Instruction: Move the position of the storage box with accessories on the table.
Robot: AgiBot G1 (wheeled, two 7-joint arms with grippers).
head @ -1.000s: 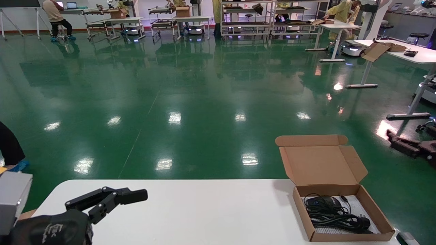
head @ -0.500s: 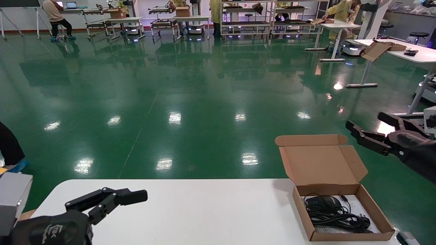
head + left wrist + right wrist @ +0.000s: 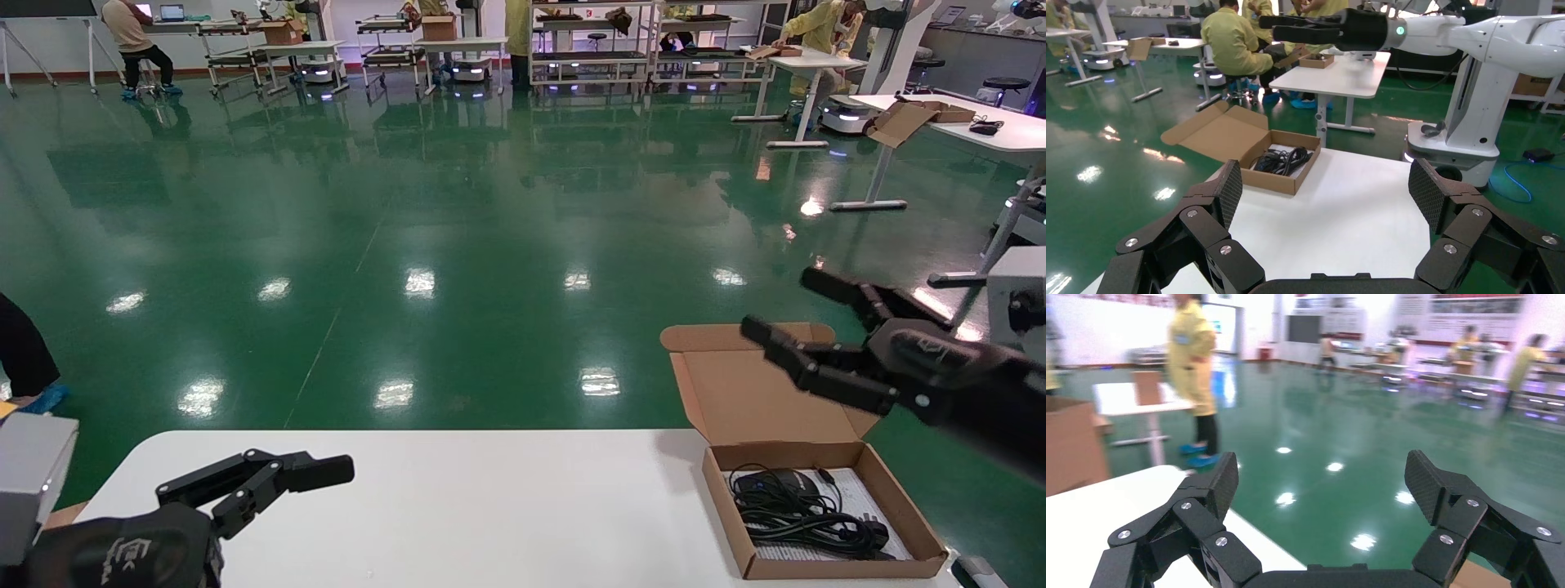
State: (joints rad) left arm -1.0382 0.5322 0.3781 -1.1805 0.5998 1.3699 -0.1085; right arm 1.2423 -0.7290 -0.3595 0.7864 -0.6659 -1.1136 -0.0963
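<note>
Head view: storage box (image 3: pixel 825 514), lid up, sits lower right on the white bench (image 3: pixel 490 506), cable and mouse accessories (image 3: pixel 805 510) inside. Right claw (image 3: pixel 776 306), spread, hangs above the lid, likely lining up a grip. Left claw (image 3: pixel 327 472) parked lower left.

Left wrist view: left claw (image 3: pixel 1324 196) spread, empty; box centre-left.

Right wrist view: right claw (image 3: pixel 1321 484) spread, over floor beyond the bench edge.

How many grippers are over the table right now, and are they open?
2. The left gripper sits open over the table's near-left corner. The right gripper is open, raised above the storage box's upright lid.
</note>
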